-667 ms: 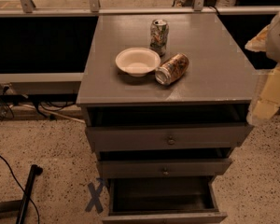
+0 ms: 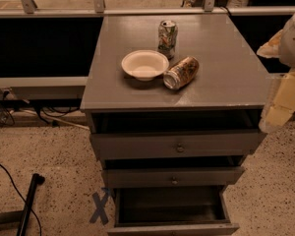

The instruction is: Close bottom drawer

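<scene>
Claw: the cream-coloured claw (image 2: 284, 102) hangs at the right edge of the view, just beside the bench's front right corner and higher than the top drawer; it holds nothing that shows, and whether it is spread or pressed together cannot be told.
Bottom drawer: the bottom drawer (image 2: 171, 206) is the lowest of the stack, pulled well out toward the camera with its dark inside open to view; its thin front runs along the lower edge of the view.
In the way: nothing lies in the bottom drawer's visible inside or on the floor right before it; the claw is well apart from it, higher up and to the right.
Other drawers: the top drawer (image 2: 137, 145) and the middle drawer (image 2: 137, 177) each stand a little out, with a dark gap above each front.
Counts: three grey drawers, two small knobs, two cans, one bowl.
On the bench: a white bowl (image 2: 145, 64) sits mid-top; an upright can (image 2: 167, 37) stands just behind it to the right; a tipped can (image 2: 181, 73) lies on its side, touching the bowl's right rim.
Bench: the bench (image 2: 226, 68) is a flat grey painted top, bare on its right half.
Floor: speckled pale stone, with a blue X mark (image 2: 101, 208) just left of the bottom drawer, a black rod (image 2: 29, 203) farther left, and cables (image 2: 5, 113) by the wall.
Room: dim, with dark panels on both sides and a metal rail (image 2: 49, 13) behind.
</scene>
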Controlling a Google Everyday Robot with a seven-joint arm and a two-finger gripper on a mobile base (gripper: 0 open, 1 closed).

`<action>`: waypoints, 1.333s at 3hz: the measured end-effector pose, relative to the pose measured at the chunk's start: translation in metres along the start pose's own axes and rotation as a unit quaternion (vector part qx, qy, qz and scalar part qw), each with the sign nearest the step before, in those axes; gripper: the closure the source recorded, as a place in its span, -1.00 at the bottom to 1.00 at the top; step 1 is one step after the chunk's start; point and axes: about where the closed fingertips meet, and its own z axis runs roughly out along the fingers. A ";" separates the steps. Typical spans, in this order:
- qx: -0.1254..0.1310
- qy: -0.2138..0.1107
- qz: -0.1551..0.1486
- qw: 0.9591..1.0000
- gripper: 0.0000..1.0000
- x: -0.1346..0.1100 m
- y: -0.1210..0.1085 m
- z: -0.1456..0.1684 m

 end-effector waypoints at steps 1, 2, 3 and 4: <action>-0.032 -0.050 -0.015 0.998 -1.00 -0.005 0.018 0.036; -0.052 -0.140 -0.042 0.988 -1.00 -0.022 0.065 0.085; -0.045 -0.175 -0.039 0.983 -1.00 -0.022 0.085 0.099; -0.044 -0.175 -0.038 0.983 -1.00 -0.021 0.085 0.099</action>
